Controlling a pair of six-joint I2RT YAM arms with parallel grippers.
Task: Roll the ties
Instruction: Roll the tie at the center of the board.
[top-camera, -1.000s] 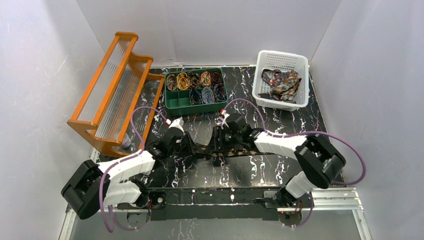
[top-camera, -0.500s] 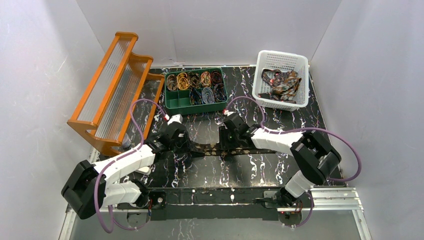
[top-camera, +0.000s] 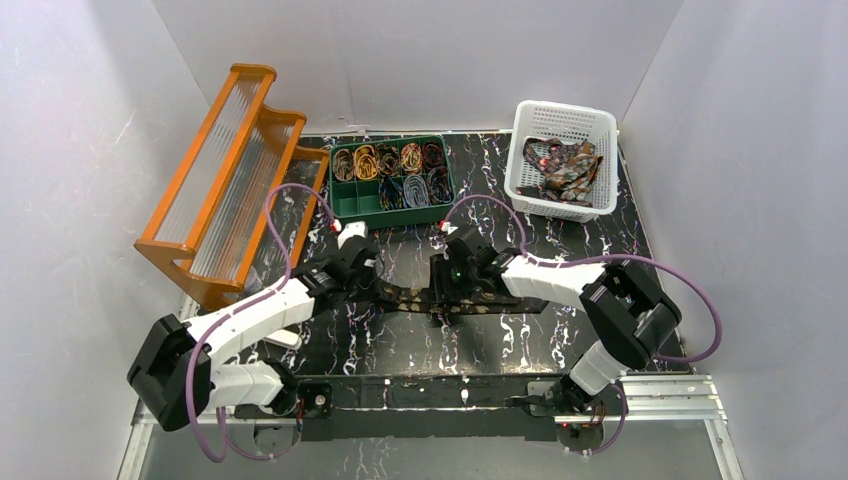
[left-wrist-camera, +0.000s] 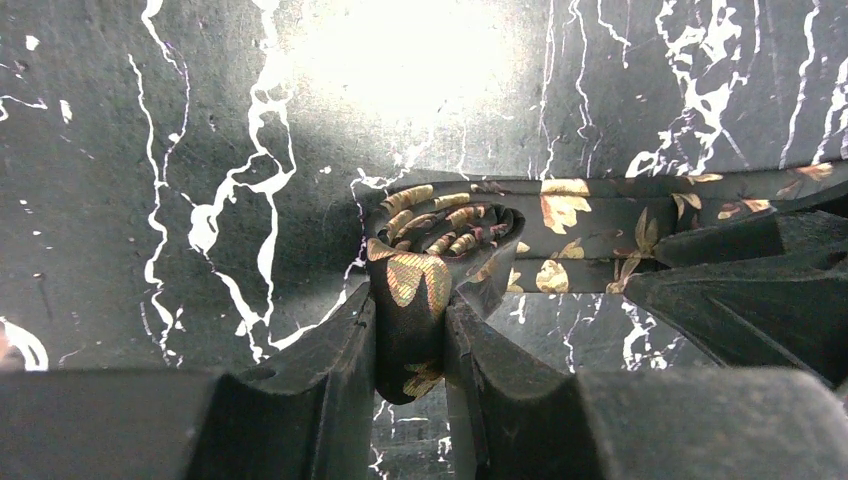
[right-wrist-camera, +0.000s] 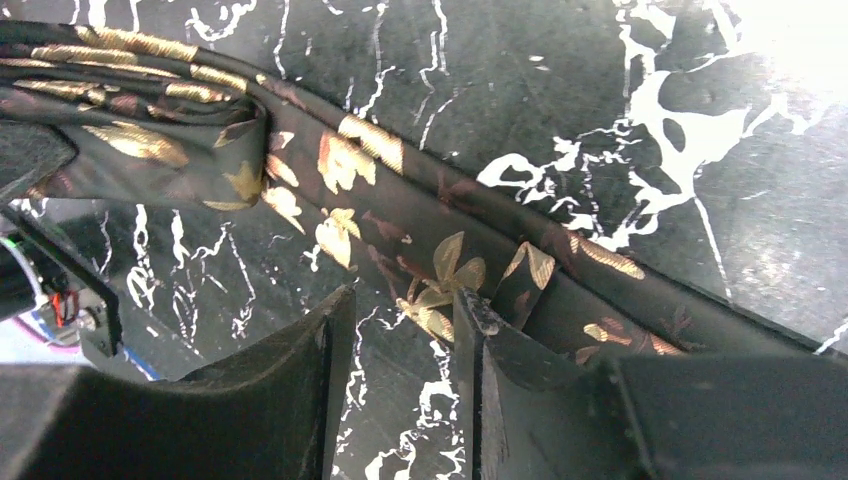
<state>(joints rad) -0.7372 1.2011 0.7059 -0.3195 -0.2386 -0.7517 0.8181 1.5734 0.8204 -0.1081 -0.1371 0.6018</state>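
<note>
1. Left wrist view: we see the left claw clenched on a black necktie patterned with gold leaves. It grips the small coil formed at the tie's end, and the coil bulges just beyond the fingertips.
2. From that coil the strip runs flat along the black marbled worktop, off to the claw's right.
3. In the right wrist view, the right claw is released, and its fingers stand apart with bare worktop between them.
4. The strip crosses slantwise just ahead of those fingertips. The right-hand finger touches its near edge, where a small fold stands up.
5. From the top external view, we see the necktie stretched between the two claws, both low over the worktop.
6. Well beyond the claws sits a green divided tray holding rolled ties.
7. Farther off, beyond the right claw, a white basket holds loose ties.
8. An orange rack stands to the left claw's left.
</note>
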